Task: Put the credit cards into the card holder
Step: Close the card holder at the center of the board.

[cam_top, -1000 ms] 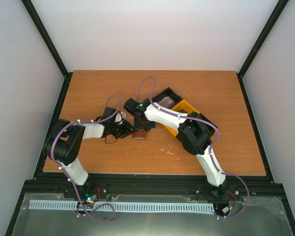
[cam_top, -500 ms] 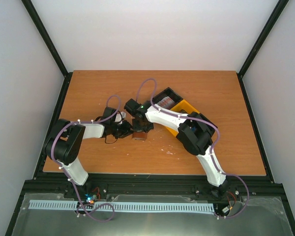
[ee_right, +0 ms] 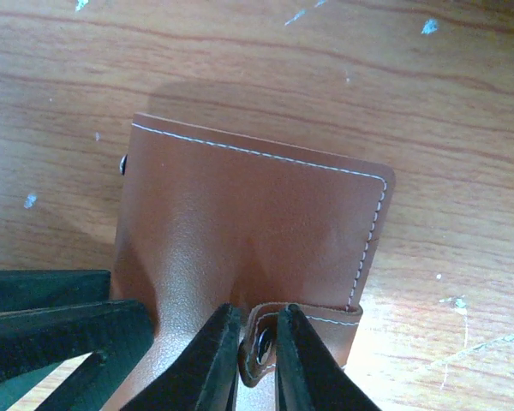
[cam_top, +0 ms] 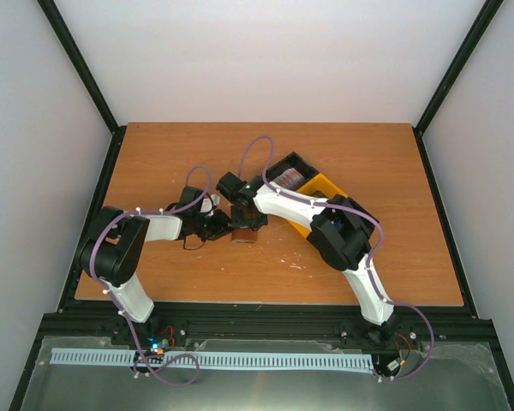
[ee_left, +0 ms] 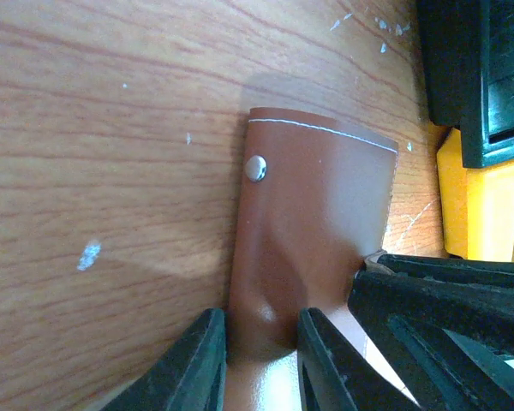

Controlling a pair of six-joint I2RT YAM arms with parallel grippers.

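Note:
The brown card holder (cam_top: pixel 242 234) lies on the table between both grippers. My left gripper (ee_left: pixel 261 321) is shut on its near edge, pinching the leather (ee_left: pixel 313 205) so that it puckers. The steel snap stud (ee_left: pixel 255 168) shows on its left side. My right gripper (ee_right: pixel 257 315) comes from the other side, its jaws closed on the snap tab (ee_right: pixel 304 330), which stands folded up between the fingers. In the top view the credit cards (cam_top: pixel 288 179) lie as a reddish-white stack in the black bin, away from both grippers.
A black bin (cam_top: pixel 293 171) and a yellow bin (cam_top: pixel 319 201) stand side by side right of the card holder, under the right arm. Their corners show at the right edge of the left wrist view (ee_left: pixel 480 81). A thin black cable (cam_top: pixel 188 244) lies by the left gripper.
The right wrist has shifted slightly right and nearer over the card holder. The left arm and the card holder have stayed where they were.

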